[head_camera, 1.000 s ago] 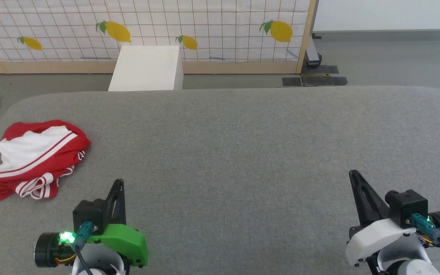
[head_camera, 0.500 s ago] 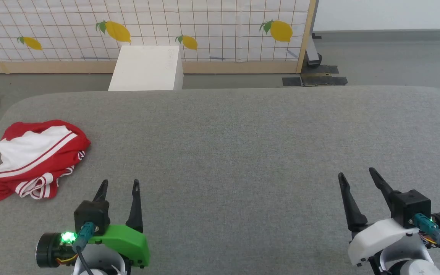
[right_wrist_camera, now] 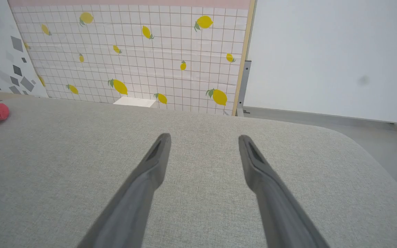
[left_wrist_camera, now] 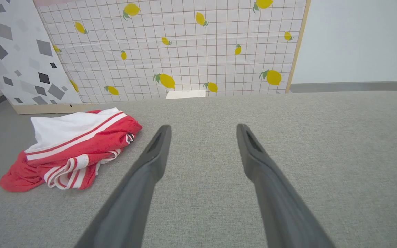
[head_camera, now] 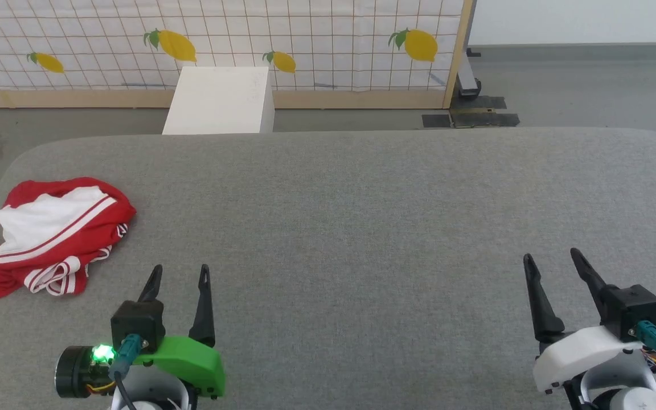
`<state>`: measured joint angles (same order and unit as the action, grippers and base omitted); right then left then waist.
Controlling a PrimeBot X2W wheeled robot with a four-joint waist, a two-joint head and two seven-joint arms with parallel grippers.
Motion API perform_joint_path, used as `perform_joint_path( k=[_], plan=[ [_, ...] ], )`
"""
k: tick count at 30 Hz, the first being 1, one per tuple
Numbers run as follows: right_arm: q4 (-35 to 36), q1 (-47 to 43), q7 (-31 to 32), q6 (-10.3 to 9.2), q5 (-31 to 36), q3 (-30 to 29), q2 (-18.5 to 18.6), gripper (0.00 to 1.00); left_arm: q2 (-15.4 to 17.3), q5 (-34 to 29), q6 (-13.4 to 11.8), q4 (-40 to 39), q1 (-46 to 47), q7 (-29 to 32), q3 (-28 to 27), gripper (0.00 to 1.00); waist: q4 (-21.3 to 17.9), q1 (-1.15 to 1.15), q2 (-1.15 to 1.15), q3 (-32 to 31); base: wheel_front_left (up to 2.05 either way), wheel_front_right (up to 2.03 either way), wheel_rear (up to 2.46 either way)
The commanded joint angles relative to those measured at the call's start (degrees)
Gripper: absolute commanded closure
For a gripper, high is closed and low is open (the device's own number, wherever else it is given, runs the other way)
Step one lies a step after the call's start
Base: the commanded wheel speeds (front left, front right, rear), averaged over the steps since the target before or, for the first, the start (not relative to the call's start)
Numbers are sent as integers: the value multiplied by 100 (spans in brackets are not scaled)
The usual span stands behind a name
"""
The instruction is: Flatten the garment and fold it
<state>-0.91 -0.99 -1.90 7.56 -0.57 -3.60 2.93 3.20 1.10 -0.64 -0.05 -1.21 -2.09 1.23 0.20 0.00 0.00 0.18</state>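
At the left edge of the head view, about mid-height, the garment (head_camera: 49, 236) lies in a crumpled heap on the grey cloth-covered bench (head_camera: 333, 228), close to the bench's left border. Red body cloth is bunched beneath a white sleeve panel, and striped trim curls out at the lower edge of the heap. No part of it is spread flat, and no fold line can be made out.

At the lower left of the same view, the left pincer (head_camera: 181, 267) sits over bare bench with its two dark fingers parted and nothing between them. It is near the garment, to the heap's lower right, but apart from it. In the left wrist view the heap sits to the upper left of the parted fingers.

At the lower right, the right pincer (head_camera: 551, 254) is likewise spread and empty, well apart from the garment. In the right wrist view the red cloth appears as a sliver at the far left edge.

Beyond the bench, at the top of the frame, stand a white box (head_camera: 220, 99) and a lemon-patterned screen (head_camera: 305, 34).

Progress, as judged from this arrangement, is nil — the task appears to be at its very start. Everything remains to be done: reaching the heap, taking hold, drawing it toward the open middle of the bench, opening it out, smoothing body and sleeves, and folding.
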Motion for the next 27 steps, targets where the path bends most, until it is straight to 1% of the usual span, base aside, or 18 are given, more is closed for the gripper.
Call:
perform_joint_path(
  k=[1,13,27],
  plan=[
    [-12,-13,-64,-1,-46,-48,-1,0,-5,27,-51,-24,-49,-50,22,0,12,0,0,2,0,0,0],
    [-34,-43,-205,-2,-39,-137,-1,0,-9,89,-126,-41,-93,-191,82,0,219,0,0,10,0,0,0],
    [-60,-75,-370,-3,-3,-63,-2,0,-12,157,-189,-53,-172,-355,129,0,688,0,0,-21,0,0,0]
  ],
)
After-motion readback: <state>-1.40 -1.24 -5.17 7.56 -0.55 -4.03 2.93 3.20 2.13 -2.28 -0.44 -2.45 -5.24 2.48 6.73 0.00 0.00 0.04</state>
